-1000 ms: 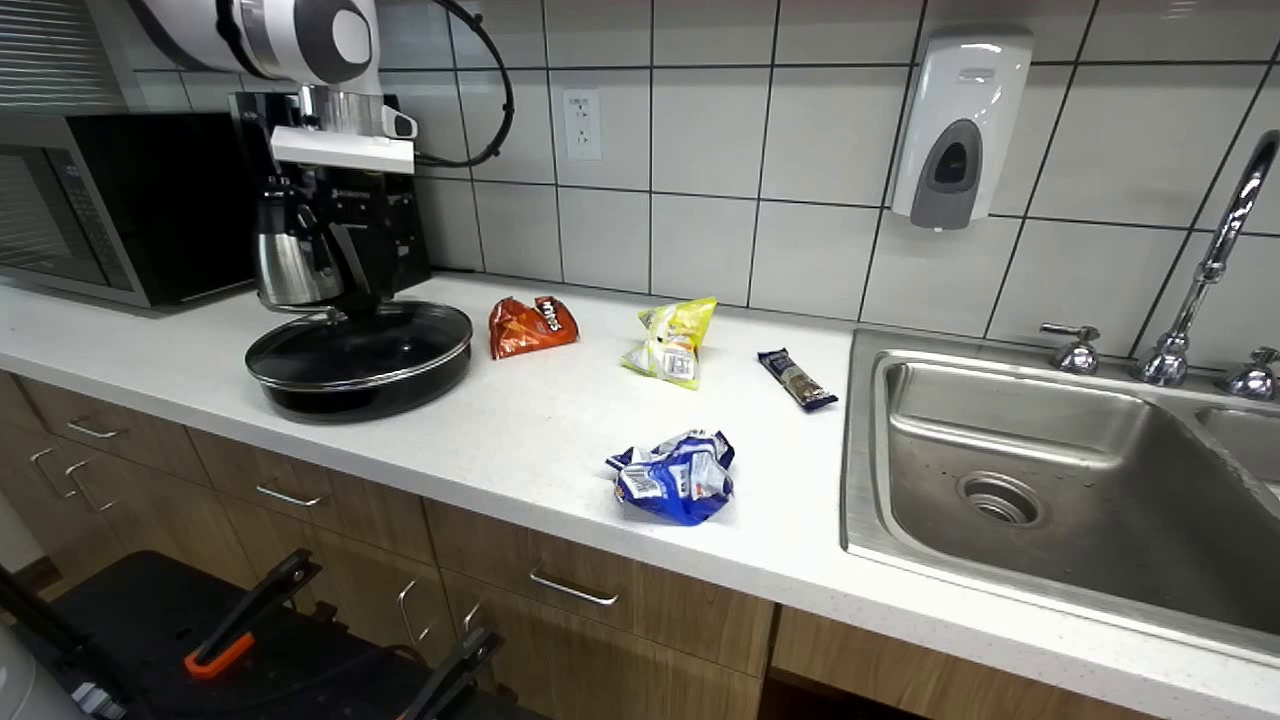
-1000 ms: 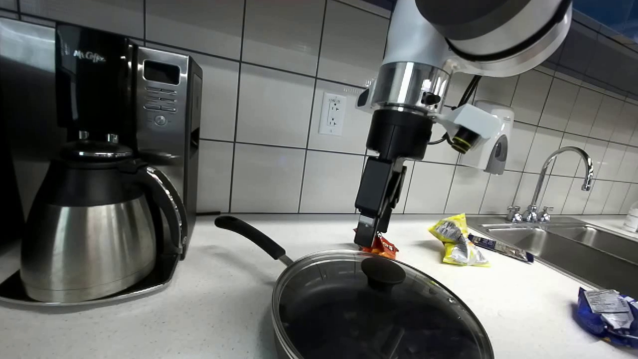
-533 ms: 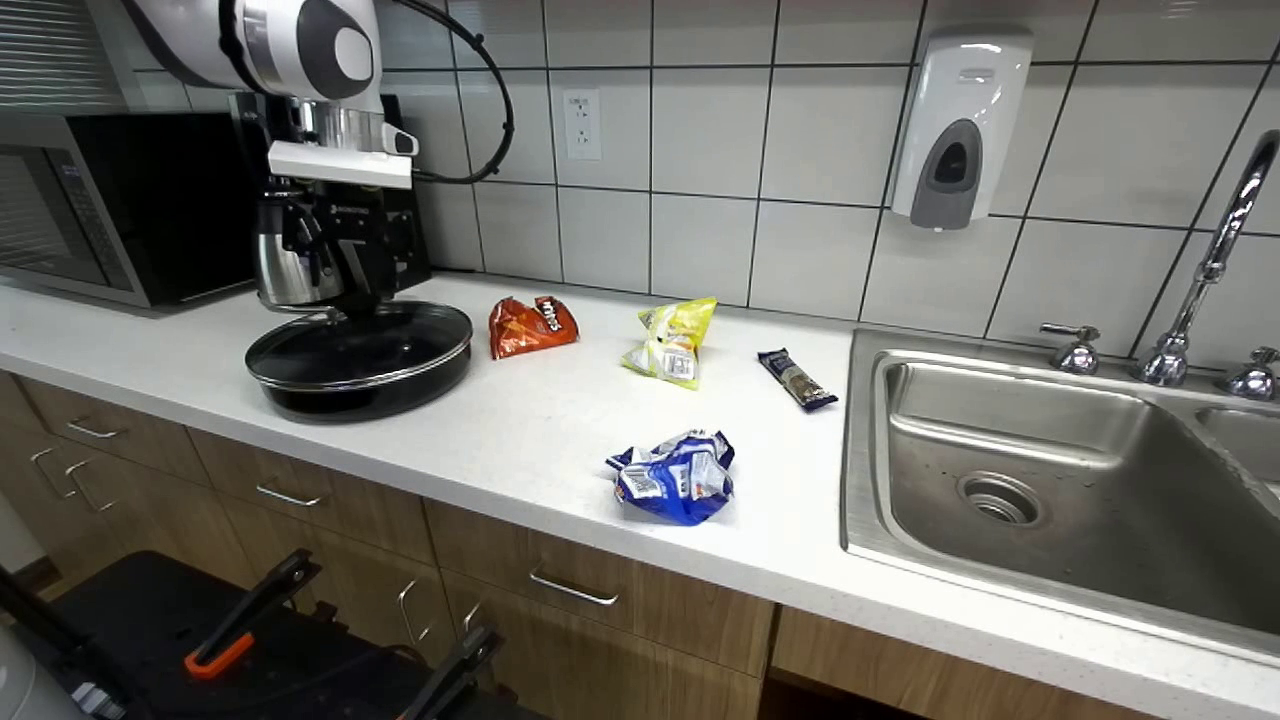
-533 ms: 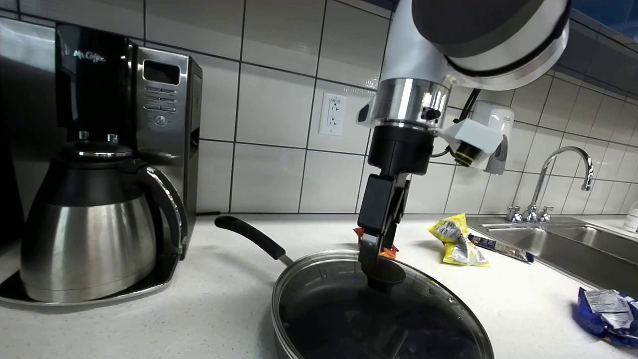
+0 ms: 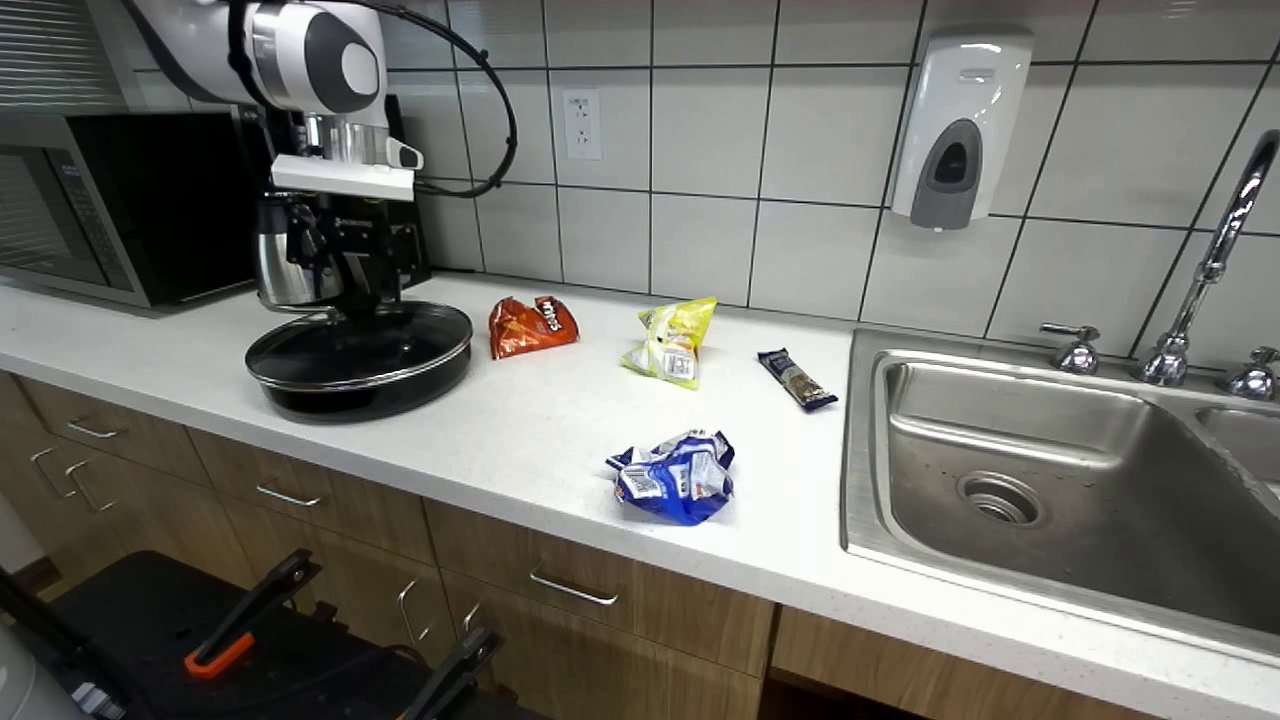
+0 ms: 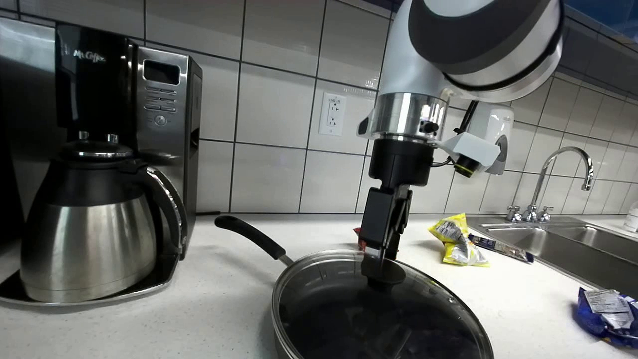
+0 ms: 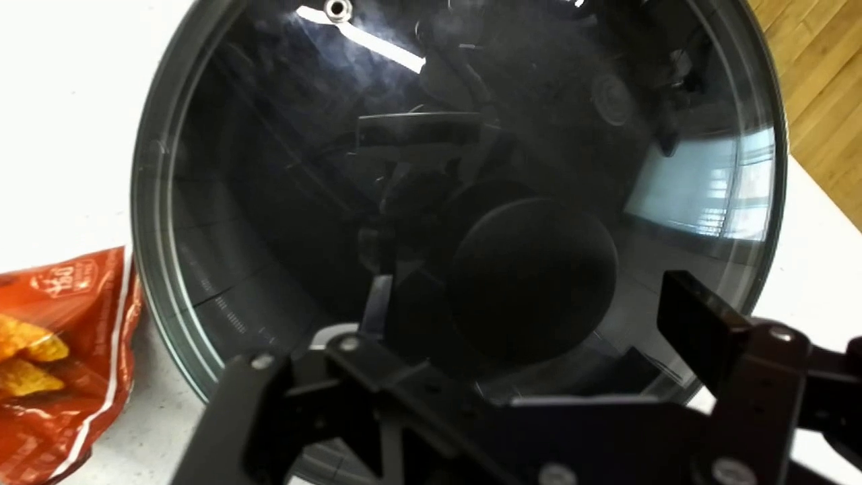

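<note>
My gripper (image 6: 381, 267) points down at the black knob (image 6: 391, 275) on the glass lid (image 6: 423, 314) of a black pan (image 5: 350, 405). In the wrist view the gripper (image 7: 532, 300) is open, its two fingers set well apart. The knob (image 7: 532, 269) shows between and just beyond the fingers, with gaps on both sides. I cannot tell whether a finger touches it. In an exterior view the near finger overlaps the knob. An orange-red chip bag (image 5: 530, 328) lies beside the pan; it also shows in the wrist view (image 7: 67, 364).
A yellow bag (image 5: 672, 342), a dark snack bar (image 5: 797, 380) and a blue bag (image 5: 678, 478) lie on the white counter. A steel sink (image 5: 1000, 450) is at one end. A coffee maker with a steel carafe (image 6: 89, 244) stands near the pan handle (image 6: 251, 237); a microwave (image 5: 150, 200) stands beyond.
My gripper has moved down from above the pan to the height of the lid's knob. The pan, lid and bags have not moved.
</note>
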`<control>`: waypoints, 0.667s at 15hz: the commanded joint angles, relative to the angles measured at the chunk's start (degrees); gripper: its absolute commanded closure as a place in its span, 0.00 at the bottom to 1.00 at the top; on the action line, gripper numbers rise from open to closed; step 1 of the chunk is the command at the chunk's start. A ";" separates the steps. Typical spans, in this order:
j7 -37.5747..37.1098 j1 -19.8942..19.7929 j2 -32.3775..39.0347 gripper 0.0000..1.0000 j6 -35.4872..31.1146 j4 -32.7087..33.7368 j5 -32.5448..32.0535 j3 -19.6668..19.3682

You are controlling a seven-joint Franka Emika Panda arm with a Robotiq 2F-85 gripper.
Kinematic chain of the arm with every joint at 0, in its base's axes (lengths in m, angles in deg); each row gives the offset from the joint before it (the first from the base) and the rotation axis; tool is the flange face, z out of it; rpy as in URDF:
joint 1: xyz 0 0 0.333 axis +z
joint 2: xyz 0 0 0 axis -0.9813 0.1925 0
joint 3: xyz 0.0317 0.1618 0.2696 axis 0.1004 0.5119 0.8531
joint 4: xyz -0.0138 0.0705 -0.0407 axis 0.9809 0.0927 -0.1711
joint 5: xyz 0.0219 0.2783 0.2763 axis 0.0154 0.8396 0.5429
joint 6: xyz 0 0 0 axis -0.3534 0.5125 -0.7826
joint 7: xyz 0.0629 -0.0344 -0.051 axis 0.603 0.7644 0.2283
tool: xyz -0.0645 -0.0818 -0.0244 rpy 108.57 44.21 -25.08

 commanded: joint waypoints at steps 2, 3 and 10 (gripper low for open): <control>-2.27 -0.18 -0.88 0.00 1.90 -0.35 -1.17 0.23; -2.27 -0.20 -0.85 0.00 1.93 -0.37 -1.10 0.26; -3.75 0.48 -0.33 0.00 3.89 0.52 -3.47 -0.13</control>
